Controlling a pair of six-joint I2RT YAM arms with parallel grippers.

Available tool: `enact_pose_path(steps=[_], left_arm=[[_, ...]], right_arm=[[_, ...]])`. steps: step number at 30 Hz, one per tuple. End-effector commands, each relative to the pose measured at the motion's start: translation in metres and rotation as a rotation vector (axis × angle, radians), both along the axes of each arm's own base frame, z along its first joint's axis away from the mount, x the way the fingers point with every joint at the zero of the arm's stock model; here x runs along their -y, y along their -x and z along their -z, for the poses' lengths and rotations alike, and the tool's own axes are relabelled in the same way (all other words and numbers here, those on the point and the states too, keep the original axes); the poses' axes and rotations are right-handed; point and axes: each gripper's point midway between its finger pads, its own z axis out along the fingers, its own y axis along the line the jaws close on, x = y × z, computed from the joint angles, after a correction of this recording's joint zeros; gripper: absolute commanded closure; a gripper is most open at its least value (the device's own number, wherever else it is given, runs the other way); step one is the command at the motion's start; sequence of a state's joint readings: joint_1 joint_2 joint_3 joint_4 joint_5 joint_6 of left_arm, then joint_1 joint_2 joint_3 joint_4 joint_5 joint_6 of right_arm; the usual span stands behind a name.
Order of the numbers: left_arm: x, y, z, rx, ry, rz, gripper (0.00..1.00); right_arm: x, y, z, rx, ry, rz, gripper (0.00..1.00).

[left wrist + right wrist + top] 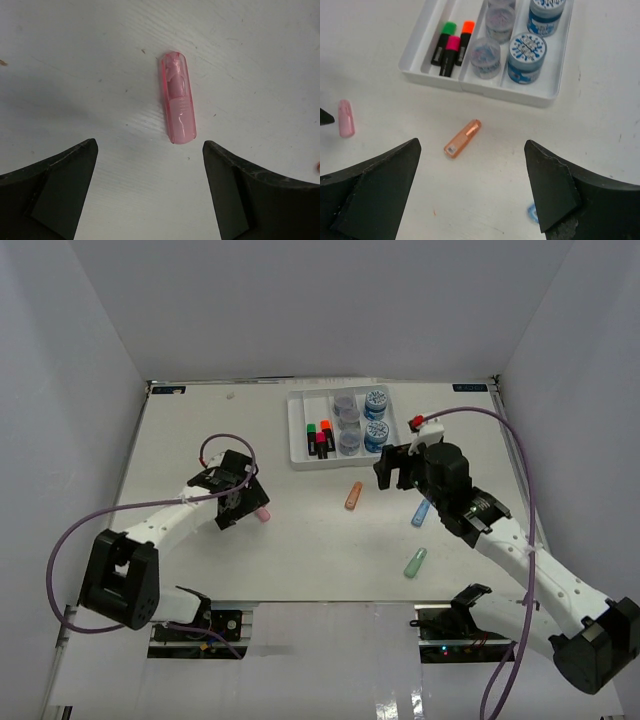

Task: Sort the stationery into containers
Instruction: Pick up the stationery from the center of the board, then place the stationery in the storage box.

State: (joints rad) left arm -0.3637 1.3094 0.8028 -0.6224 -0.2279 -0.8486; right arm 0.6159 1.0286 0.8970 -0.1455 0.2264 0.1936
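While the left pincer (150,144) gapes wide, empty, pink highlighter (177,97) lies on bench (75,60) just beyond its tips, long axis running away from it, cap outermost.

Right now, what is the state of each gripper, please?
Left gripper: open, empty; the pink highlighter lies just ahead.
Right gripper: open, empty.

tray (490,91) cut off above; blue highlighter (532,213) mostly hidden by the jaws.
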Motion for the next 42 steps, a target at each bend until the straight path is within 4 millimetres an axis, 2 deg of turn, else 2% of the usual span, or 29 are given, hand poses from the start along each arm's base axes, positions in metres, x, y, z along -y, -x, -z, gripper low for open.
enact_pose_path(steps=[1, 7, 12, 17, 20, 25, 28, 32, 36, 37, 39, 40, 42], left_arm=[[0.023, -0.012, -0.003, 0.001, 0.042, -0.018, 0.03], [0.035, -0.012, 0.023, -0.092, 0.01, -0.026, 0.12], [0.035, -0.019, 0.029, -0.127, -0.038, -0.036, 0.2], [0.035, -0.017, 0.036, -0.155, -0.06, -0.043, 0.28], [0.035, -0.016, 0.041, -0.169, -0.068, -0.039, 0.36], [0.037, -0.018, 0.045, -0.176, -0.082, -0.024, 0.61], [0.04, -0.026, 0.04, -0.157, -0.088, -0.006, 0.66], [0.049, -0.046, 0.024, -0.097, -0.083, 0.042, 0.68], [0.065, -0.085, -0.008, 0.029, -0.092, 0.139, 0.66], [0.073, -0.105, -0.024, 0.09, -0.095, 0.188, 0.66], [0.084, -0.122, -0.037, 0.136, -0.09, 0.234, 0.66], [0.094, -0.141, -0.049, 0.184, -0.091, 0.279, 0.65], [0.108, -0.158, -0.059, 0.218, -0.076, 0.329, 0.64]], right_arm=[[0.02, 0.011, 0.01, 0.039, 0.017, 0.044, 0.1], [0.041, 0.032, 0.032, 0.04, 0.005, 0.083, 0.1], [0.049, 0.037, 0.04, 0.048, 0.02, 0.094, 0.1], [0.052, 0.04, 0.05, 0.036, 0.031, 0.094, 0.1], [0.053, 0.042, 0.054, 0.037, 0.044, 0.089, 0.1], [0.059, 0.043, 0.052, 0.056, 0.045, 0.106, 0.1], [0.06, 0.044, 0.051, 0.064, 0.041, 0.111, 0.1], [0.062, 0.045, 0.053, 0.061, 0.049, 0.114, 0.1], [0.065, 0.045, 0.054, 0.066, 0.05, 0.13, 0.1], [0.066, 0.045, 0.054, 0.066, 0.051, 0.135, 0.1], [0.066, 0.045, 0.055, 0.065, 0.052, 0.136, 0.1], [0.067, 0.045, 0.054, 0.067, 0.051, 0.14, 0.1], [0.067, 0.045, 0.056, 0.065, 0.049, 0.144, 0.1]])
